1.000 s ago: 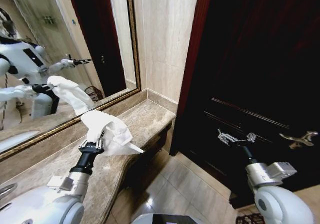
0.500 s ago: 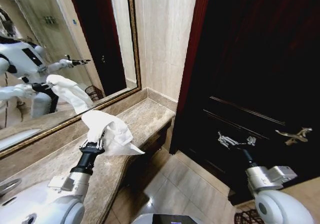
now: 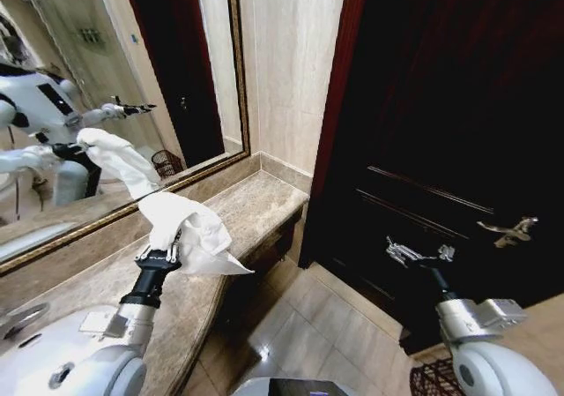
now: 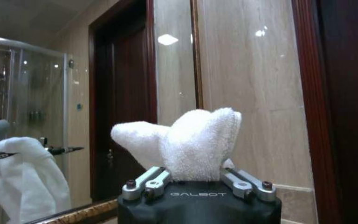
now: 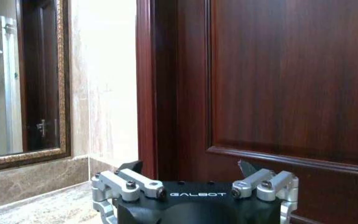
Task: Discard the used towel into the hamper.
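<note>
Two grippers: left gripper clamps towel over counter edge; right gripper spread, near door.

A gold-framed mirror is hanging over a marble counter — beige stone wall beside it, dark wooden door standing shut, tiled floor gleaming.
</note>
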You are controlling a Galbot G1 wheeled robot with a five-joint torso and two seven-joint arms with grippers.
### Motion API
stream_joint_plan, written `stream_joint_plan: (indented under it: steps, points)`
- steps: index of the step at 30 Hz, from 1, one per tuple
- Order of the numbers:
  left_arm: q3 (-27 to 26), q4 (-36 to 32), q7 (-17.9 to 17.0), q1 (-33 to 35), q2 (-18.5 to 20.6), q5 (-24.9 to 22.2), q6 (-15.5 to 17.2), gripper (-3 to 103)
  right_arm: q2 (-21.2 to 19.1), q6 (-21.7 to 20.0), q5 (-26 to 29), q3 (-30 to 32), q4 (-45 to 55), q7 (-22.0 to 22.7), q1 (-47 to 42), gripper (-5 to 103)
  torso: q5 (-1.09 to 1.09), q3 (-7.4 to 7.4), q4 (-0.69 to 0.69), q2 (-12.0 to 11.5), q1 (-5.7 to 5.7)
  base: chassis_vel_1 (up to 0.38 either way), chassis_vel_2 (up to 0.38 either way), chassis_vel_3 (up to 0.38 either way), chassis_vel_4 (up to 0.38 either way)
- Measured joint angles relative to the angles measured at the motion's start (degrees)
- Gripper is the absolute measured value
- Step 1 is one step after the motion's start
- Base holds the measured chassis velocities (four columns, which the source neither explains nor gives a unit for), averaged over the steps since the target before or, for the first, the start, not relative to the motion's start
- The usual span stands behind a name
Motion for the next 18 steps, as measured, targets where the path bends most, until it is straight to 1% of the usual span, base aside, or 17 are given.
stream_joint_plan:
  steps: [9,18]
  points:
    - [-0.3,0.71,0.33,-0.4,0.47,-0.27,-0.69,11,0.93,-0.03,-0.52,-0.31,0.43,-0.17,0.24,100,-0.02,0.0,0.01,0.0,0.01,0.058,-0.054,-0.078,0.045]
    - [-0.18,1.4,0.47,-0.88,0.77,-0.78,-1.02,11,1.4,0.78,-0.56,0.18,0.34,-0.27,-0.69,100,0.0,0.0,-0.01,0.0,0.01,0.021,-0.117,-0.105,0.026]
